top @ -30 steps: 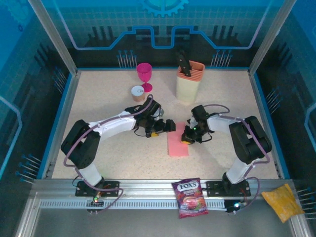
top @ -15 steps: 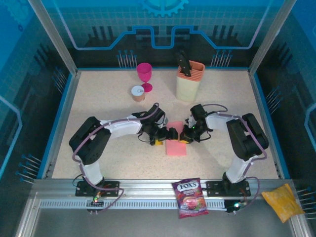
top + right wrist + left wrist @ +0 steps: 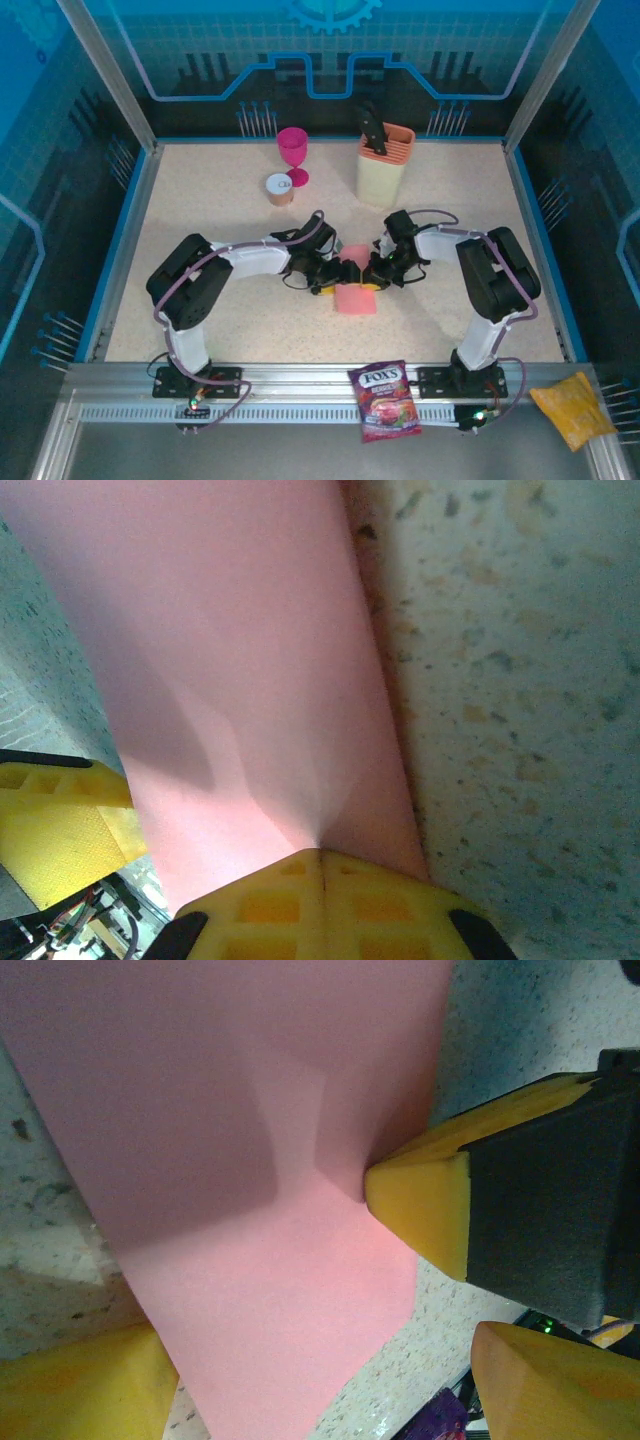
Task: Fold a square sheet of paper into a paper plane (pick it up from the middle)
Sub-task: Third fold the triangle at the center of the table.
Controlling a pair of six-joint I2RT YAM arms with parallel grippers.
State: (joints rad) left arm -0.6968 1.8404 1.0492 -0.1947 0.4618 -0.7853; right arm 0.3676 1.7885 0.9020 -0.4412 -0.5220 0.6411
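Note:
The square sheet of paper [image 3: 355, 290] is salmon pink and lies mid-table between both grippers. In the right wrist view my right gripper [image 3: 320, 865] is shut, its yellow fingertips pinching the edge of the sheet [image 3: 230, 680], which creases upward from the pinch. The same yellow tip [image 3: 420, 1200] presses into the sheet [image 3: 260, 1260] in the left wrist view. My left gripper [image 3: 315, 1360] is open, one finger on each side of the sheet's near corner. From above, the left gripper [image 3: 335, 275] and right gripper [image 3: 373, 277] face each other across the paper. The paper plane is not yet made.
A magenta goblet [image 3: 293, 150] and a small can [image 3: 279, 188] stand at the back left. A beige holder [image 3: 384, 165] with a black tool stands at the back centre. A purple candy bag [image 3: 384, 400] and a yellow bag [image 3: 572, 408] lie on the front rail.
My left arm has swung right and down to the sheet's left edge, its jaws narrowing. The sheet has shifted slightly left. The right gripper stays shut on it.

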